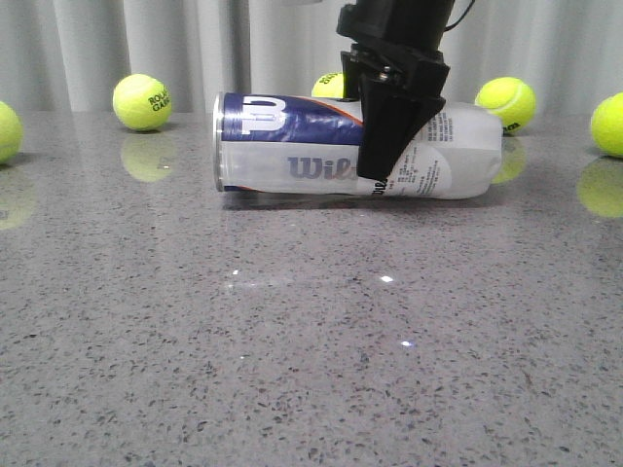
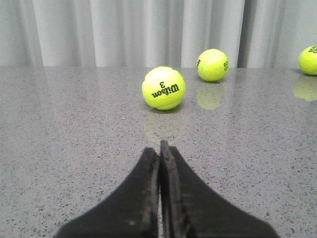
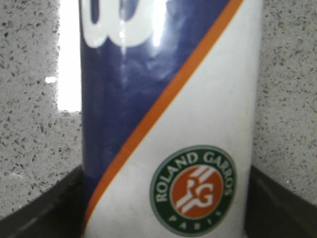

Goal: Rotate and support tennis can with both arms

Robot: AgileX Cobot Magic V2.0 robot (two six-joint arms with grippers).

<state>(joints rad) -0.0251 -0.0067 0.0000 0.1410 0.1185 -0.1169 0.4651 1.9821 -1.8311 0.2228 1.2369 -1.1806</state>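
The right end effector [image 1: 389,146] straddles the Wilson tennis can [image 1: 292,146], which lies sideways beneath it on the worktop [image 1: 292,370]. The left end effector [image 2: 159,153] is clenched empty (unseen in front). Rotating should go slowly, with a firm grip.

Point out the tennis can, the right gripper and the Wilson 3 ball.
tennis can [image 1: 292,156]: front view, label near its left end.
right gripper [image 1: 389,146]: front view, black finger across the can.
Wilson 3 ball [image 2: 163,88]: left wrist view, its printed face.

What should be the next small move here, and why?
Probably bring the left gripper, shut and over bare table away from the can, toward the silver-rim end of the tennis can. The can lies on its side with only the right gripper straddling it, so a second support seems needed before rotating.
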